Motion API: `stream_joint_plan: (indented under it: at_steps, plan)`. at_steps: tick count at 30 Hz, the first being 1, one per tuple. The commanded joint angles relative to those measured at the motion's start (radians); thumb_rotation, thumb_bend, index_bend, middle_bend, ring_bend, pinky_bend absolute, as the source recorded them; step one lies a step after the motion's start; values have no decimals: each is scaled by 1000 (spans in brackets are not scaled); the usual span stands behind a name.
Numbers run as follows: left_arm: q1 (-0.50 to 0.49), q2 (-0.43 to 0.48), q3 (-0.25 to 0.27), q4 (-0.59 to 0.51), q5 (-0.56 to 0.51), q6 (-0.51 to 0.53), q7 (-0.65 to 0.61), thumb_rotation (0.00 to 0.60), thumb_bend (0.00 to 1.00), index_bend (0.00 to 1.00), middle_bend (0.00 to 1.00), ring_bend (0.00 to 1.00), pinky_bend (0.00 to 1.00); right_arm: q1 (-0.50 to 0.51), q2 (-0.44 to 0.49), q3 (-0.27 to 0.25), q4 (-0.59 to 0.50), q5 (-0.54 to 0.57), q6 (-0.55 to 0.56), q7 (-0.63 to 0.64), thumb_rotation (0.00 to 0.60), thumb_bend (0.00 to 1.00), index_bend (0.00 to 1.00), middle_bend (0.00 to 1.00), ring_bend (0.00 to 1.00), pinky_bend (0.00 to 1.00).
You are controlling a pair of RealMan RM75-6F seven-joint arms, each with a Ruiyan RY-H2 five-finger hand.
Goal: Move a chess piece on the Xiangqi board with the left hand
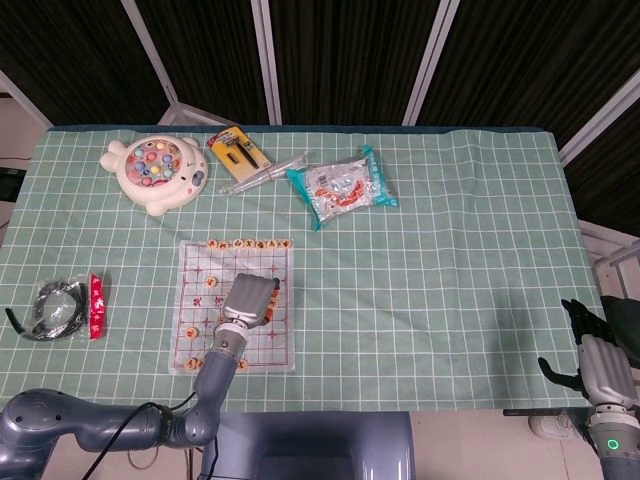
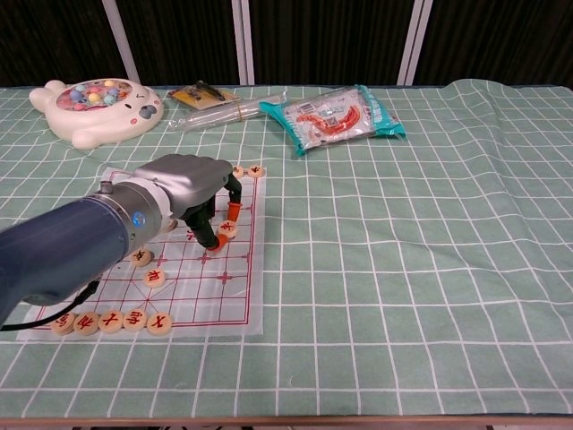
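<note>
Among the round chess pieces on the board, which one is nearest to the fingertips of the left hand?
The lone piece near the board's right edge, directly beside the left hand's orange fingertips. Many of the other pieces lie in rows along the far and near edges.

The Xiangqi board (image 2: pixel 246 305) lies near the front left part of the table (image 2: pixel 403 296). The left hand (image 2: pixel 183 184) fills the board's middle. Chess pieces (image 2: pixel 110 320) line its front edge, and more sit along its back edge. A fishing toy (image 2: pixel 94 107) and a snack bag (image 2: pixel 336 116) block the back edge. The right side of the table is open cloth.
</note>
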Motion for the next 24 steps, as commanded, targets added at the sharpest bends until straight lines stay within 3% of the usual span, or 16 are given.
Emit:
stream_joint_plan:
  at_steps: [1, 12, 24]
  plan:
    - [18, 39, 11, -44, 18, 25, -7, 600, 321, 519, 1000, 1000, 1000, 0, 0, -1, -1, -1, 1, -1, 600, 367, 0, 0, 0, 0]
    - [92, 178, 83, -184, 70, 81, -36, 600, 321, 520, 1000, 1000, 1000, -1, 0, -3, -4, -6, 4, -8, 600, 366, 0, 0, 0, 0]
    - [165, 253, 152, -186, 132, 90, -114, 600, 321, 520, 1000, 1000, 1000, -2, -1, -7, -5, -11, 8, -13, 600, 366, 0, 0, 0, 0]
